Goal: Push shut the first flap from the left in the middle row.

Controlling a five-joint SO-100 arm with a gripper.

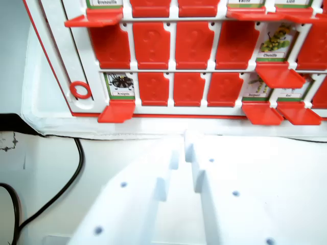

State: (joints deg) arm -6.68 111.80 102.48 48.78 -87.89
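Since only three rows are showing, the flap (pixel 110 47) I am taking as the target is sitting at 10 o'clock from the gripper (pixel 185 145), leftmost in the middle one. It is looking shut: its red face is pointing at the camera, long axis running 12 to 6. The gripper is hovering below the board (pixel 56 76), jaws standing narrow, gripping nothing. The main risk is lying in miscounting: the board's top is running out of frame, so the true middle row may be the one whose open flap (pixel 94 20) is jutting out at 11 o'clock. Driving forward from here could also be catching the spider flap (pixel 117 111) lying between, shutting the wrong one.
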